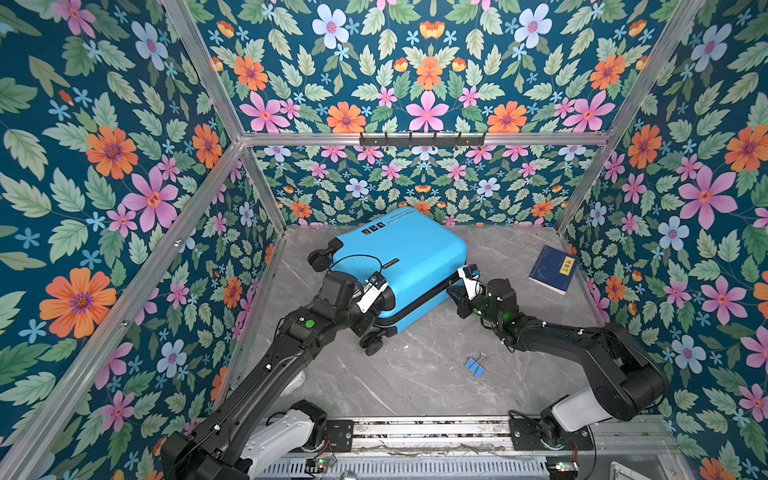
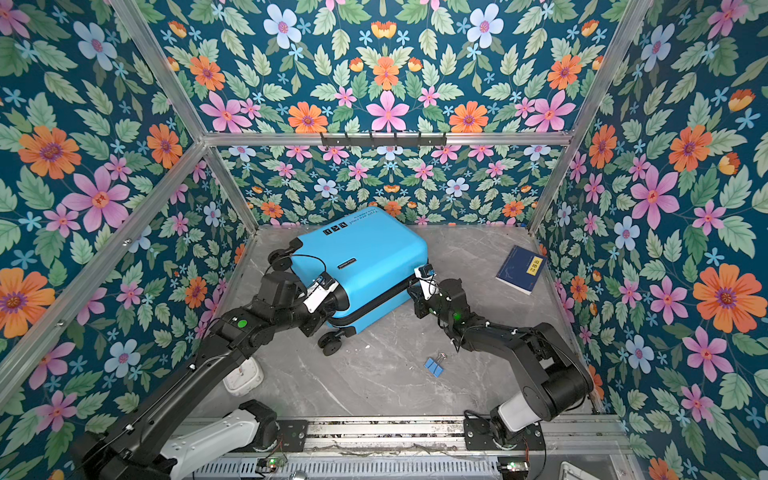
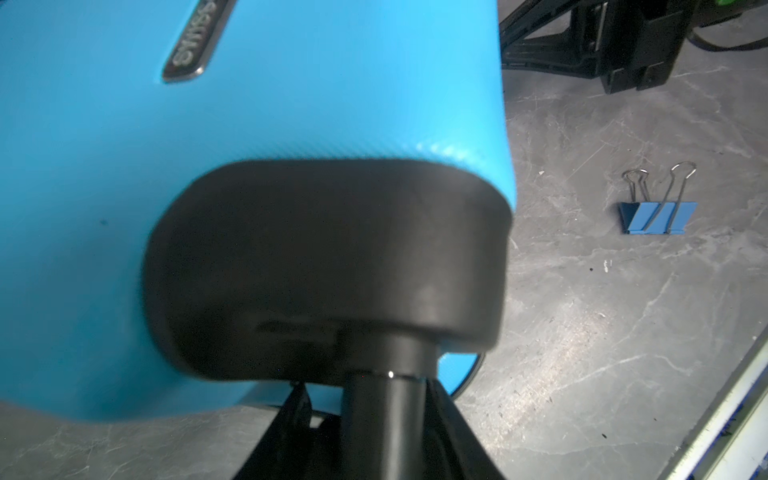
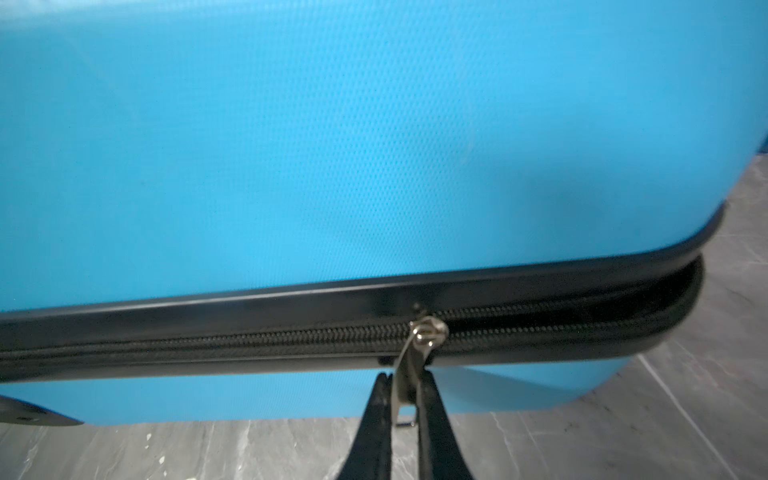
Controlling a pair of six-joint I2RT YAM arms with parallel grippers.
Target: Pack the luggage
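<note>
The blue luggage (image 1: 399,257) lies flat on the grey table (image 1: 415,382), near the back edge and a bit to the left. On its side facing the right edge, the right end effector (image 4: 405,380) is clenched on the silver zipper pull (image 4: 409,357). At its front left corner, a black wheel post (image 3: 386,428) sits between the fingers (image 3: 291,424) of the left end effector (image 3: 368,388). I cannot tell if they squeeze it. A dark-blue book (image 1: 552,269) lies by the right edge.
</note>
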